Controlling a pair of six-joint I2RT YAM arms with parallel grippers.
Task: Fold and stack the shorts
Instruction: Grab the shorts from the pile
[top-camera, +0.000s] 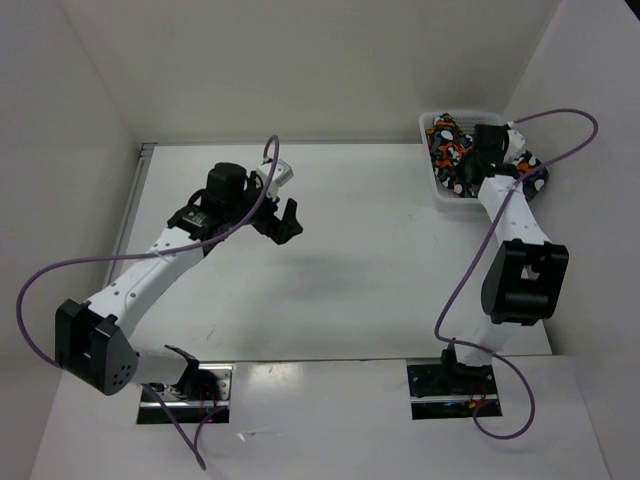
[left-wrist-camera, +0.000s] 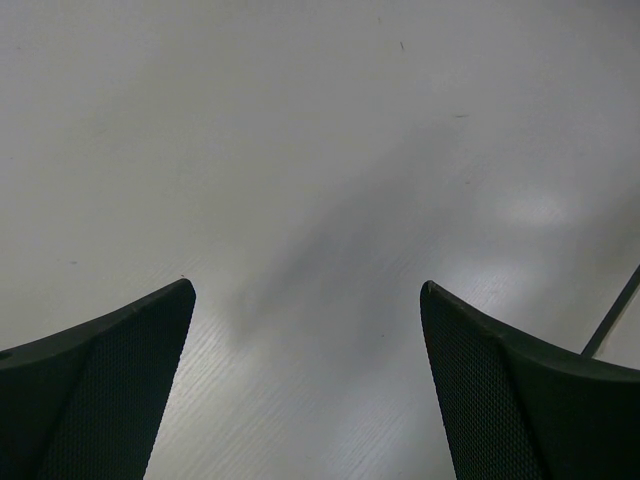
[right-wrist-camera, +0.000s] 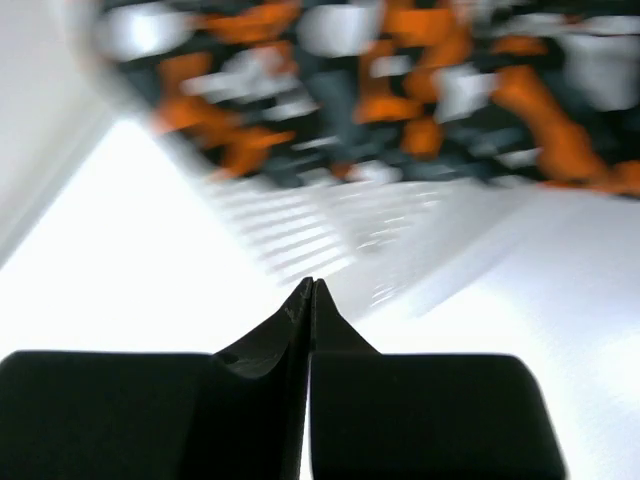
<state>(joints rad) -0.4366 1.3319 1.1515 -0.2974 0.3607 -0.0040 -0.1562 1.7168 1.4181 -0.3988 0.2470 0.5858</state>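
The camouflage shorts, orange, black and white, lie bunched in a white mesh basket at the table's far right corner. The right wrist view shows them blurred beyond the basket's slatted wall. My right gripper is shut and empty, just outside the basket's near side; in the top view its wrist hangs over the basket. My left gripper is open and empty above bare table left of centre; its fingers stand wide apart over the white tabletop.
White walls close in the table on the left, back and right. A purple cable loops off each arm. The basket stands against the right wall.
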